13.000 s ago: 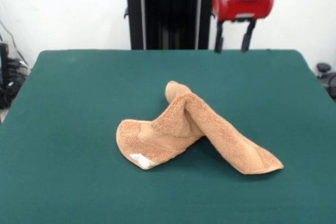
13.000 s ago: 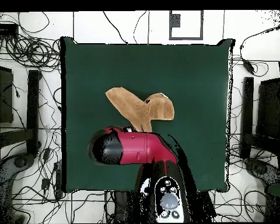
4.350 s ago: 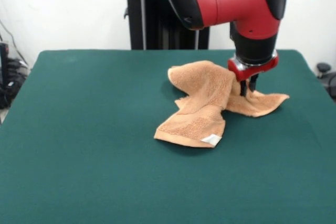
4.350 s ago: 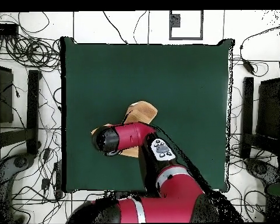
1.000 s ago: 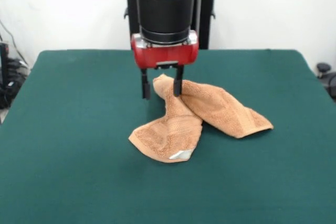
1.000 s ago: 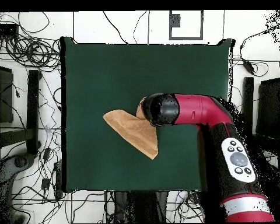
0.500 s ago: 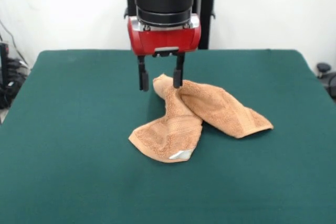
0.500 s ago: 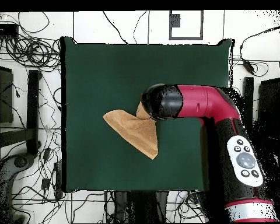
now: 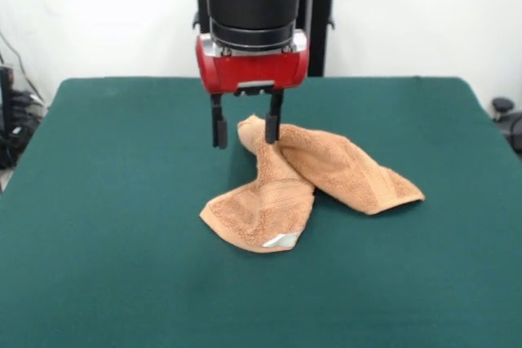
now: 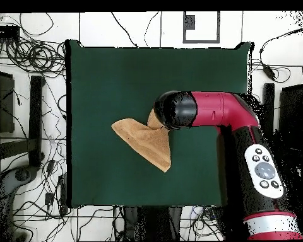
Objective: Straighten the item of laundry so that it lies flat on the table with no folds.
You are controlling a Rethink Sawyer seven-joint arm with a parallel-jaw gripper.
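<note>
The item of laundry (image 9: 314,181) is a tan terry towel folded into a V on the green table (image 9: 98,201). One lobe runs toward the front with a white tag (image 9: 281,241) at its edge; the other runs right. My gripper (image 9: 245,129) hangs open high above the towel's tagged lobe, holding nothing. From overhead, the towel (image 10: 141,141) lies mid-table and the arm's head (image 10: 176,109) covers part of its tagged lobe and the gripper.
The red and black arm (image 10: 242,145) stretches over the table's right side in the overhead view. Cables and equipment (image 10: 28,57) lie on the floor around the table.
Since a second ago the gripper has kept about the same height and stays open. The towel has not moved.
</note>
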